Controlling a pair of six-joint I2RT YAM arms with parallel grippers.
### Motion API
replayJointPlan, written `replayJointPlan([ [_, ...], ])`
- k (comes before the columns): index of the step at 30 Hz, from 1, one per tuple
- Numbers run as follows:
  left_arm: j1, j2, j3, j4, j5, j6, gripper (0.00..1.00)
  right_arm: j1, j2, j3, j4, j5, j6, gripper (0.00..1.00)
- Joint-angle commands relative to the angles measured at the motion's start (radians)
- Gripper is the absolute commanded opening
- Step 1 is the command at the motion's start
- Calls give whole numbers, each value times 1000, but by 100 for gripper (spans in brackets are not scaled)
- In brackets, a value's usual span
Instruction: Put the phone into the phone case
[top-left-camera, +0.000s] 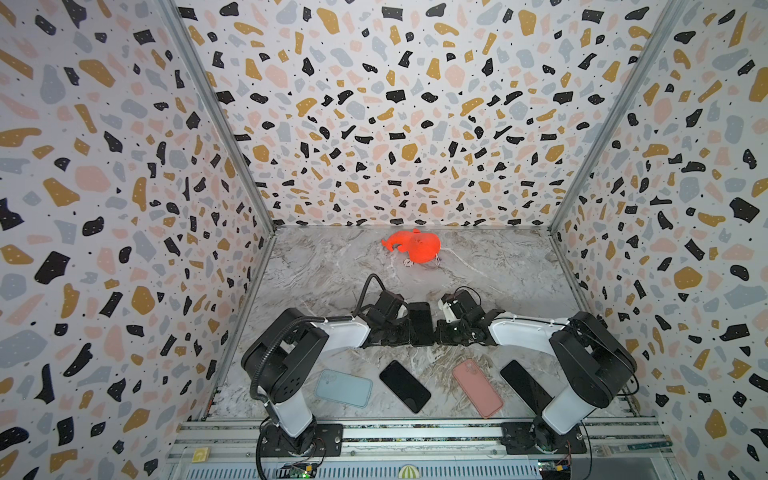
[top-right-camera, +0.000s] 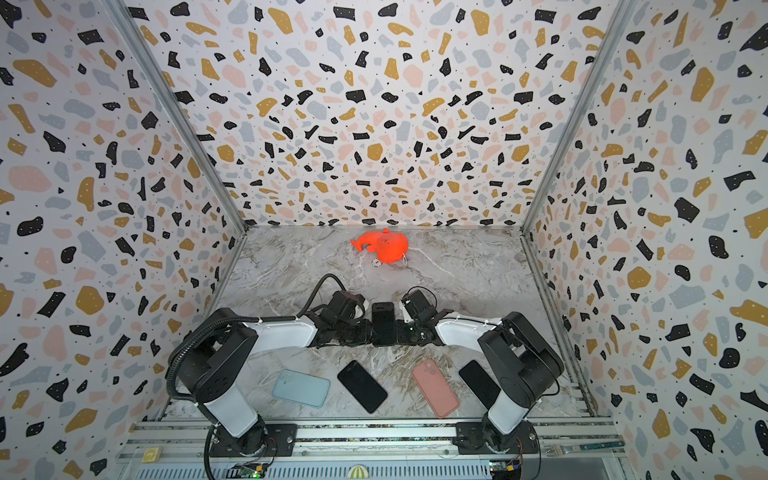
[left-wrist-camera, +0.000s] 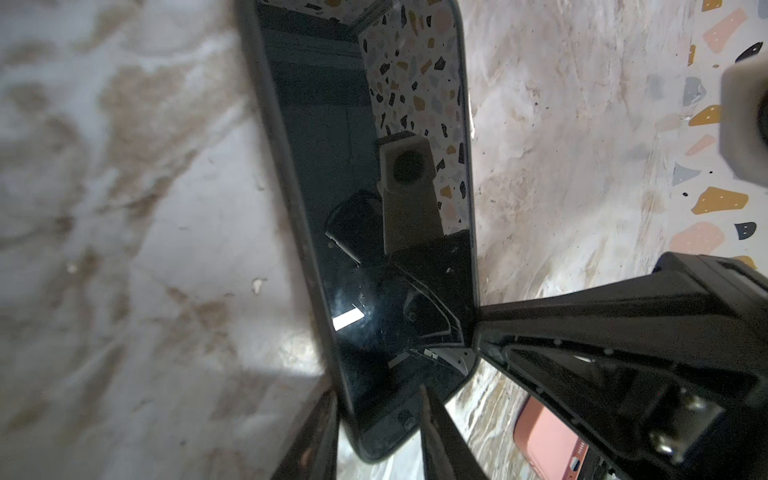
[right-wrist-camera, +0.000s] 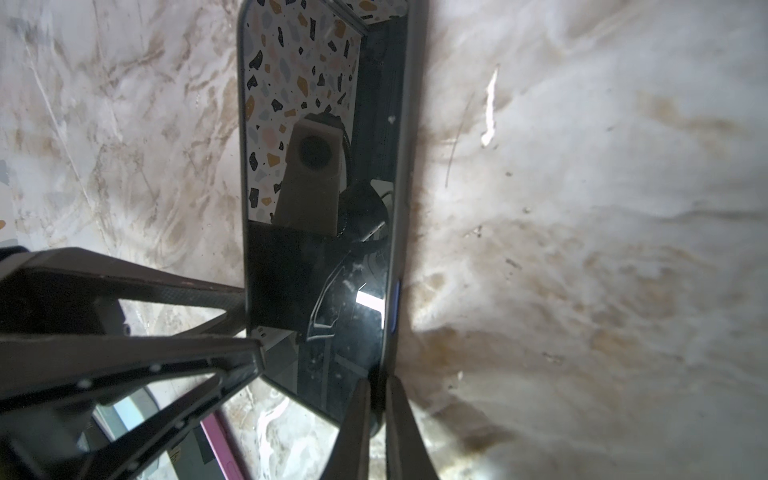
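**Two-arm hold at mid-bench.**

**Hidden or unclear:** Both wrist views cut off the far end of the phone (top-left-camera: 420, 324). In both top views the fingertips merge with the black wrist housings. Whether the phone touches the bench (top-left-camera: 332, 270) cannot be told. The right arm (top-left-camera: 582, 365) covers one end of a spare black handset (top-left-camera: 524, 384) near the bench's near right corner.

**Position:** The phone lies at the bench's middle, its long axis running from near edge to far edge. The left claw (left-wrist-camera: 378, 390) is at its left long edge and the right claw (right-wrist-camera: 379, 379) at its right, both toward the near end. The left claw's fingers (left-wrist-camera: 320, 440) stand partly apart astride the phone's corner, and whether they press it cannot be told. The right claw is closed tight on the phone's edge, pinching its dark grey rim (right-wrist-camera: 401, 166).

**Appearance:** The phone is black glass, screen up, mirroring the speckled walls (top-left-camera: 124, 166). The rim frames it and carries a blue side button (right-wrist-camera: 395, 305).

**Surroundings:** Along the near edge lie a pale blue case (top-left-camera: 343, 388), a second black handset (top-left-camera: 404, 386) and a pink case (top-left-camera: 477, 387). An orange toy (top-left-camera: 415, 246) sits by the far edge.
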Motion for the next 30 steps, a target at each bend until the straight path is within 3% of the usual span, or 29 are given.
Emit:
replayJointPlan([
  [1, -11, 37, 2, 7, 8, -1, 33, 50, 43, -20, 34, -62, 9, 9],
  [30, -11, -13, 17, -77, -59, 45, 33, 57, -24, 4, -16, -13, 18, 0],
])
